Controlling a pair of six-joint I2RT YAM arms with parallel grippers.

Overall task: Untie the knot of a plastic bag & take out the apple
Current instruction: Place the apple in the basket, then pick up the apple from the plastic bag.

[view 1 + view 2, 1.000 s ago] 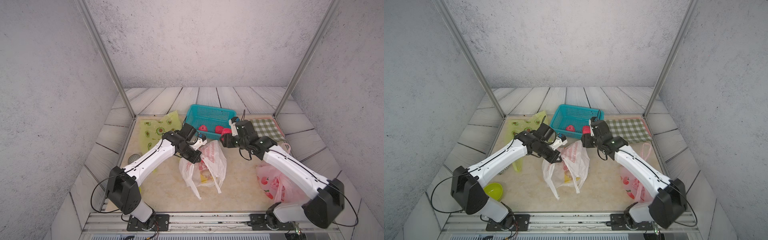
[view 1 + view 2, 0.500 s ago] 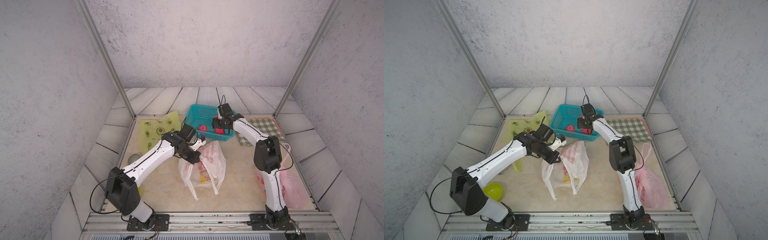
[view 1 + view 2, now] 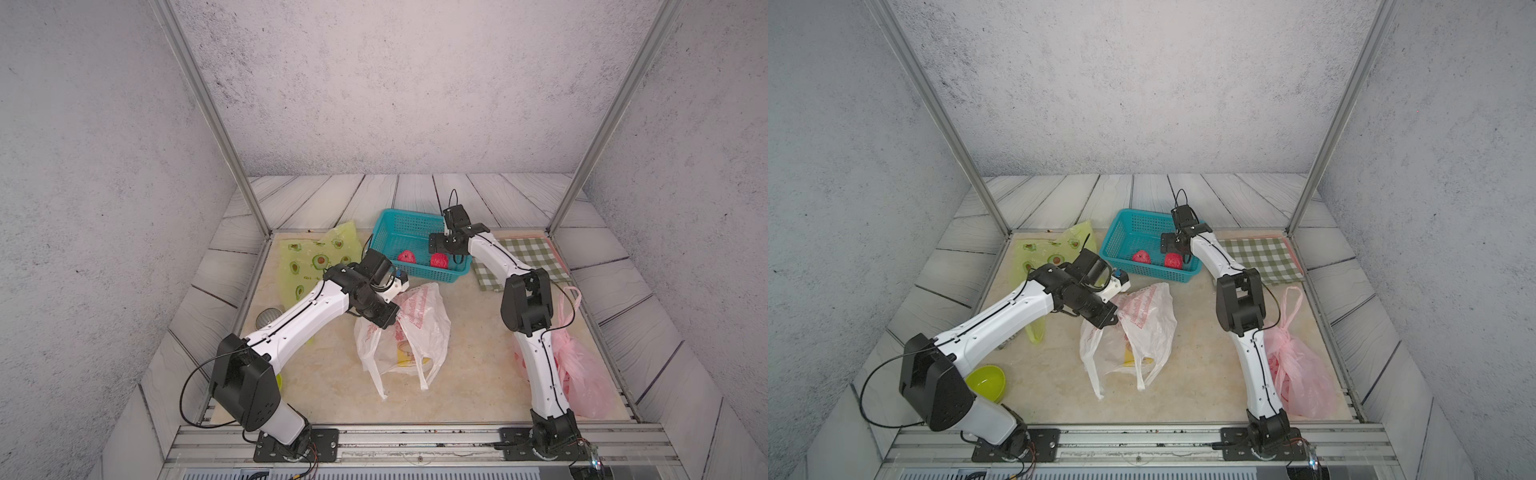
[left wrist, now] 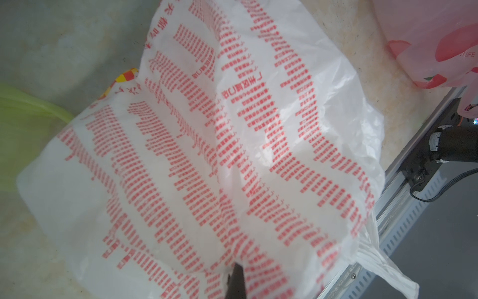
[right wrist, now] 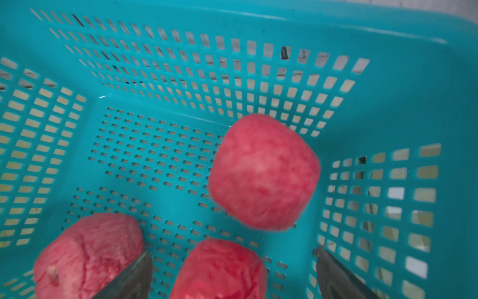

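Note:
The white plastic bag [image 3: 417, 332] [image 3: 1144, 328] with red print lies mid-table, its handles trailing loose toward the front; no knot is in view. My left gripper [image 3: 388, 322] [image 3: 1106, 320] [image 4: 236, 274] is shut on the bag's upper film [image 4: 232, 142]. My right gripper [image 3: 440, 249] [image 3: 1170, 248] [image 5: 232, 255] hangs open inside the teal basket [image 3: 399, 224] [image 5: 388, 90]. One red apple [image 5: 219, 271] sits between its spread fingers, untouched. A second apple [image 5: 88, 253] lies beside one finger. A third apple [image 5: 263, 170] looks blurred.
A tied pink bag [image 3: 577, 365] rests by the right arm's base. A green avocado-print bag [image 3: 316, 257] lies at the back left, a checked cloth [image 3: 523, 257] at the back right. A green bowl [image 3: 986, 382] sits under the left arm.
The right arm swung from the bag's back edge out over the basket, and its jaws spread wide over the apples. The left gripper kept its hold on the bag.

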